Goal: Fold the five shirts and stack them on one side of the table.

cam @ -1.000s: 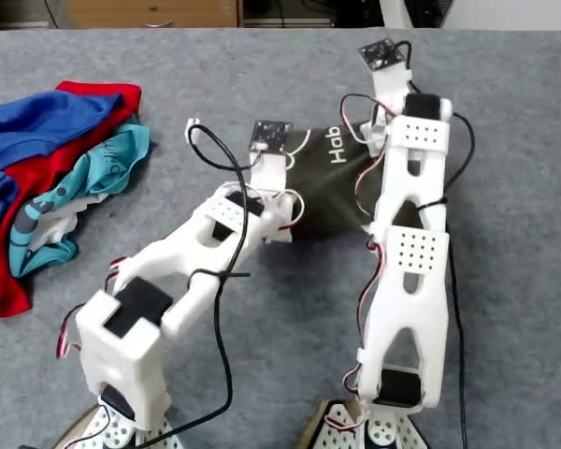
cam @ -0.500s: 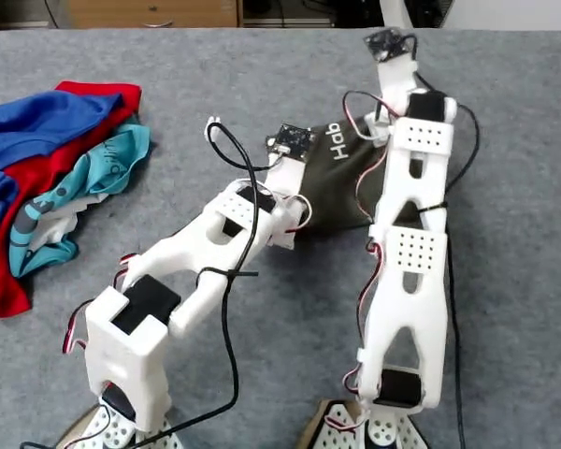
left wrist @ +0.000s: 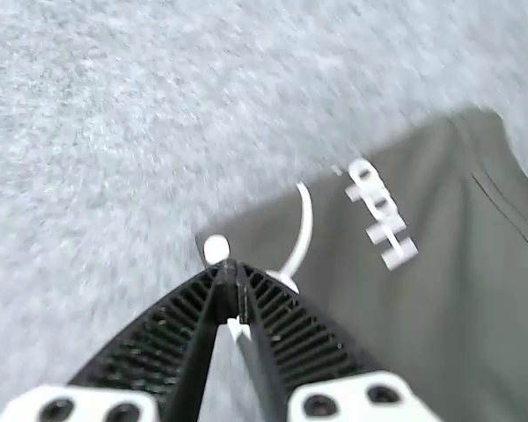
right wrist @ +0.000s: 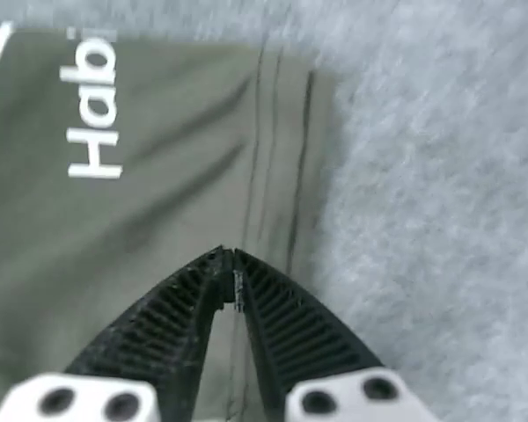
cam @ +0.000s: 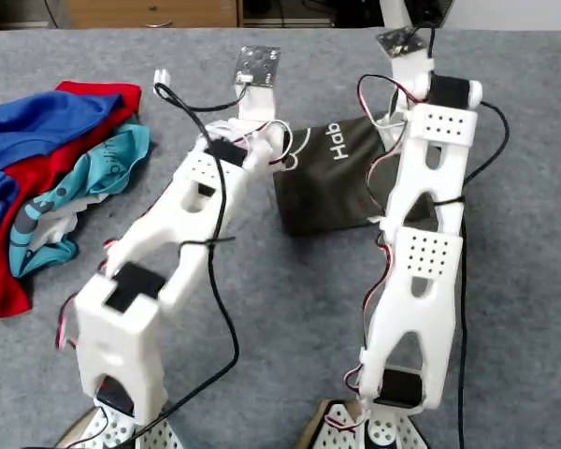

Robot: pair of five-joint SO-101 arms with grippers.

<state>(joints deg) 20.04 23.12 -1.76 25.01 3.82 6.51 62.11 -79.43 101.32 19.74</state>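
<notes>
Both pincers are clenched, the left pincer (left wrist: 231, 274) at the printed corner of the dark olive shirt (cam: 329, 187), the right pincer (right wrist: 226, 259) over its stitched hem; whether either nips cloth I can't tell. The shirt is a soft, flat rectangle lying between them at mid-frame, its long axis left-to-right. Crumpled shirts (cam: 47, 168) are heaped at the left on the fuzzy grey desk (cam: 524, 281).

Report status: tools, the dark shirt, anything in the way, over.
Left tool shut, tip over dark shirt corner. Right tool shut, over its hemmed edge. Shirt folded, flat between the arms. Loose shirt pile apart, left arm's side.
</notes>
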